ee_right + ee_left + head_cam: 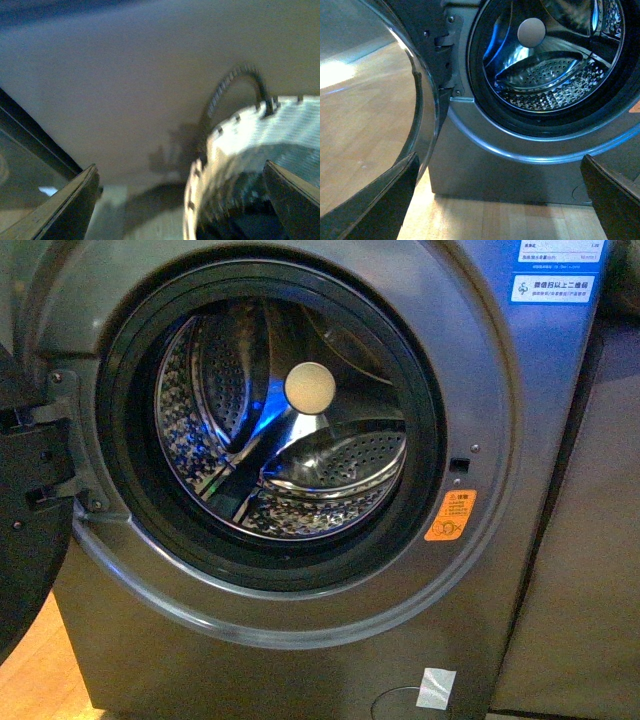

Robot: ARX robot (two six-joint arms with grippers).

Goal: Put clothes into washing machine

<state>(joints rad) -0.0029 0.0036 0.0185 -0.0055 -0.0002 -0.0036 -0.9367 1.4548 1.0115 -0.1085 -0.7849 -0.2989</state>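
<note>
Left gripper [500, 160]: fingers spread wide, nothing held, low before the washing machine [300, 640]. Right gripper [180, 167]: fingers likewise wide apart, nothing held, just beside the rim of a pale woven basket [225, 135]. That view is blurred. The clothes [235, 225] seem to be the dark mass inside the basket. Door [380, 100] stands open on the machine's left. Beyond it is the steel drum [340, 460], with a pale round disc [310, 388] at its back.
</note>
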